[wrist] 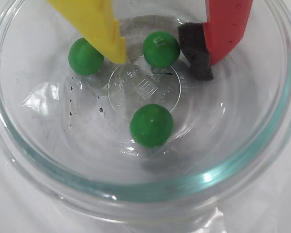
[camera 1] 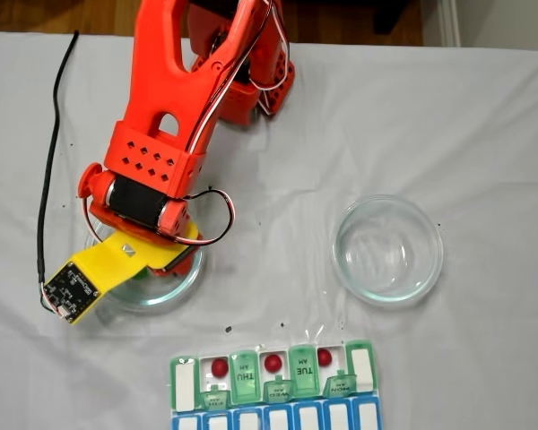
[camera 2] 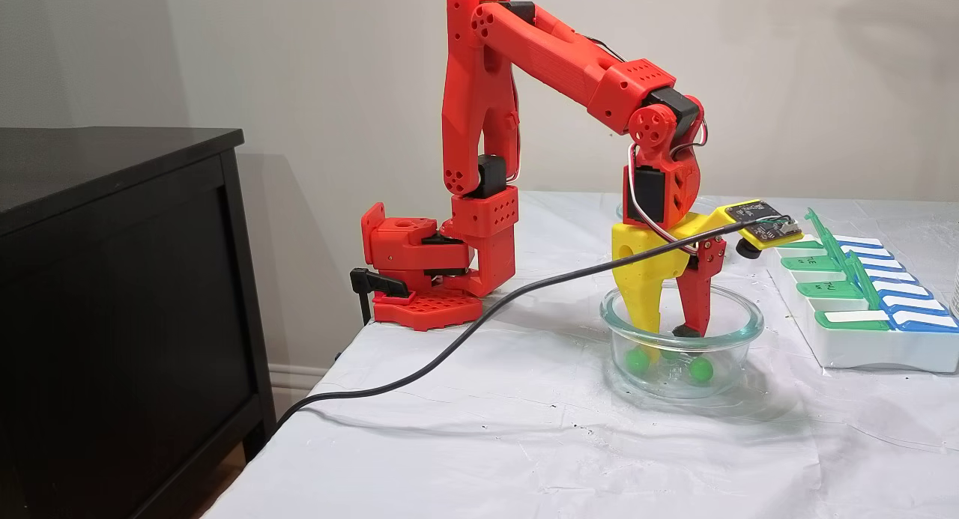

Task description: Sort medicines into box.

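Green ball-like pills, three of them, sit in the round clear glass dish. Yellow-and-red two-finger gripper is down inside it, jaws open and straddling one pill, gripping nothing. Three glossy red pills lie in the green-lidded pill organizer box.

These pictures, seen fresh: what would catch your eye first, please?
The bright orange-red robot arm leans over a round clear glass dish, its open pincer straddling one of three glossy green ball pills. Three red ball pills already sit in the green-lidded pill organizer.
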